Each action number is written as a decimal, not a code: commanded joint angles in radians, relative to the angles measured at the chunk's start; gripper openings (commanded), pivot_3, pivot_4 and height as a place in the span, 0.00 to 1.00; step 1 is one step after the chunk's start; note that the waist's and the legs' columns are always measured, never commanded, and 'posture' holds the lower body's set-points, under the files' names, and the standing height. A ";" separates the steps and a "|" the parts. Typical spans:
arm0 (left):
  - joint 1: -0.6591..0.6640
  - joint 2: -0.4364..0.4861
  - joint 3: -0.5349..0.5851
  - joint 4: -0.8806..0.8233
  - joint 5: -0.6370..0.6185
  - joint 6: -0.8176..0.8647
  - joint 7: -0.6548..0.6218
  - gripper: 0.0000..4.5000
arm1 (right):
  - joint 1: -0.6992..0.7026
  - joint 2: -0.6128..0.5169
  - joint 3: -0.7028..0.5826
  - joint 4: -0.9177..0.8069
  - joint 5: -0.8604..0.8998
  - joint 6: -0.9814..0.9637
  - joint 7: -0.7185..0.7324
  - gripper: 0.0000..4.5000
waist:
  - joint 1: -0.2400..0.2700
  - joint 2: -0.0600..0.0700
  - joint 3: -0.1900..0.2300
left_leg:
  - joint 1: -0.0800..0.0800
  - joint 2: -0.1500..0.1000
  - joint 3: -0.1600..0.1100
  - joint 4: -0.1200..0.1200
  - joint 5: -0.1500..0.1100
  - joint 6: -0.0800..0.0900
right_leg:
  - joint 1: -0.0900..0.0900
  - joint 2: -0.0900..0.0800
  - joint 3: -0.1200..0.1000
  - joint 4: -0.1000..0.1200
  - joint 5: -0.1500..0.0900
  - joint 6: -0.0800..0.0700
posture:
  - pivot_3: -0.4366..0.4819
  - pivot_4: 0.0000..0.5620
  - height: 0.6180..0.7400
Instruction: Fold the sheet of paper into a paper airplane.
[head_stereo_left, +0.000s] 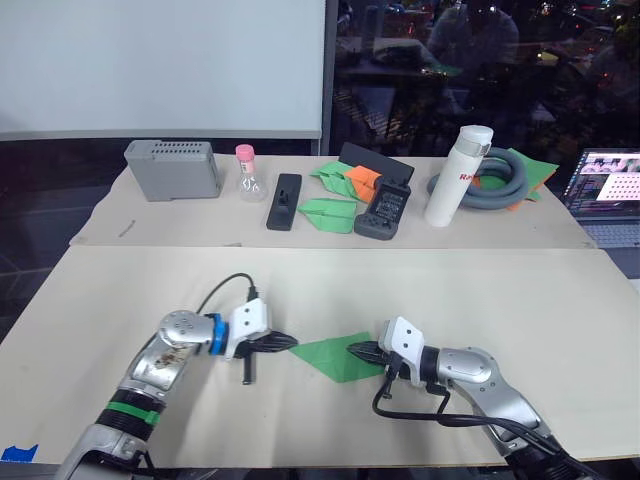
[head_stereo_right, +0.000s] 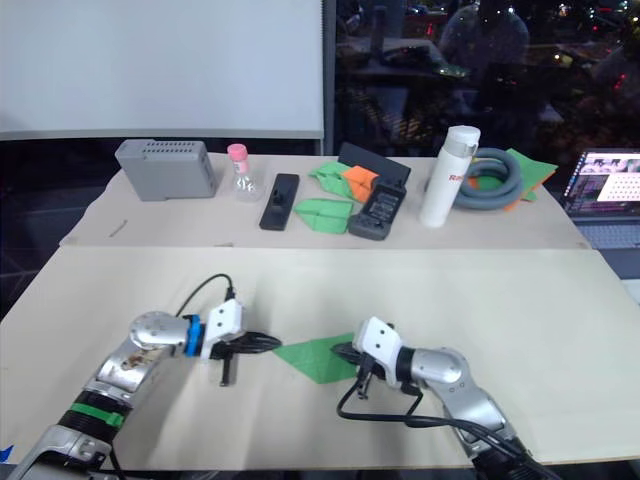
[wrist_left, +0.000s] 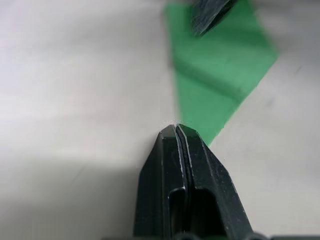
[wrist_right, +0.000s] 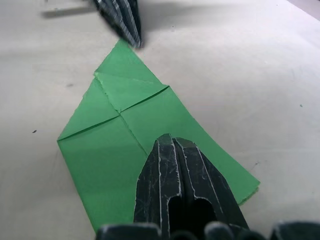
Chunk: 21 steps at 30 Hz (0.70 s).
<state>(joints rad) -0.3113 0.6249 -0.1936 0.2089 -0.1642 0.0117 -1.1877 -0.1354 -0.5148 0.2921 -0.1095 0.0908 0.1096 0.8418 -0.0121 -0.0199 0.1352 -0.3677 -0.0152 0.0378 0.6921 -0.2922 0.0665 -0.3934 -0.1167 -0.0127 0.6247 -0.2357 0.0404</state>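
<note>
The left gripper (head_stereo_left: 288, 342) lies low over the near table (head_stereo_left: 560, 330), its 2 black fingers pressed together with nothing between them, their joined tip at the pointed end of the sheet of paper (head_stereo_left: 338, 356) or just short of it; contact cannot be confirmed. The sheet lies flat near the table's front edge, between the 2 grippers, and the right wrist view shows 2 corner flaps turned in to meet along a centre crease, making a point toward the left gripper, while the rear part remains a plain rectangle. The right gripper (head_stereo_left: 362, 351) rests on that rear part, fingers also closed tight and pinching nothing, seemingly pinning the sheet down. By my judgement the nose folds are done and the work is roughly in its early-middle stage: narrowing folds, the lengthwise half-fold and the wings all seem left to do. The table is a pale beige, matte surface. A second beige table behind it carries, from left to right, a grey box (head_stereo_left: 172, 168), a small pink-capped bottle (head_stereo_left: 246, 172), a black remote (head_stereo_left: 284, 201), folded green paper pieces (head_stereo_left: 328, 213) with an orange dart (head_stereo_left: 362, 179), a black handset (head_stereo_left: 386, 210), a white flask (head_stereo_left: 452, 175), a coiled grey hose (head_stereo_left: 496, 180) and a laptop (head_stereo_left: 605, 190). Beyond are a white board and dark glass.
</note>
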 joint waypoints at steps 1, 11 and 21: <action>0.049 -0.001 0.032 -0.034 -0.039 0.064 0.022 0.00 | 0.020 -0.005 0.012 0.035 -0.017 0.024 0.003 0.01 | -0.001 0.000 0.000 | 0.000 0.000 0.000 0.000 0.000 0.000 | 0.000 -0.003 0.000 0.000 0.000 0.000 | 0.48 0.27 1.00; 0.063 -0.074 -0.034 -0.356 -0.200 0.319 0.015 0.00 | 0.033 0.006 0.027 0.018 -0.020 0.037 0.005 0.01 | 0.001 -0.001 0.001 | -0.009 -0.001 0.000 0.000 0.000 -0.001 | -0.009 -0.007 0.001 0.001 0.000 0.000 | 0.48 0.27 1.00; 0.072 -0.100 -0.066 -0.210 -0.106 0.213 0.059 0.00 | 0.065 0.002 0.014 -0.018 -0.014 0.049 -0.012 0.01 | 0.002 -0.001 0.001 | -0.014 -0.002 0.000 0.000 0.000 -0.001 | -0.010 -0.003 0.000 0.001 0.000 0.000 | 0.48 0.27 1.00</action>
<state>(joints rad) -0.2367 0.5238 -0.2806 -0.0144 -0.2827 0.2587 -1.1424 -0.0989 -0.4996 0.2844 -0.1454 0.0917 0.1166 0.8226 -0.0097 -0.0210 0.1360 -0.3817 -0.0174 0.0377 0.6923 -0.2919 0.0652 -0.4038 -0.1201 -0.0131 0.6251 -0.2356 0.0402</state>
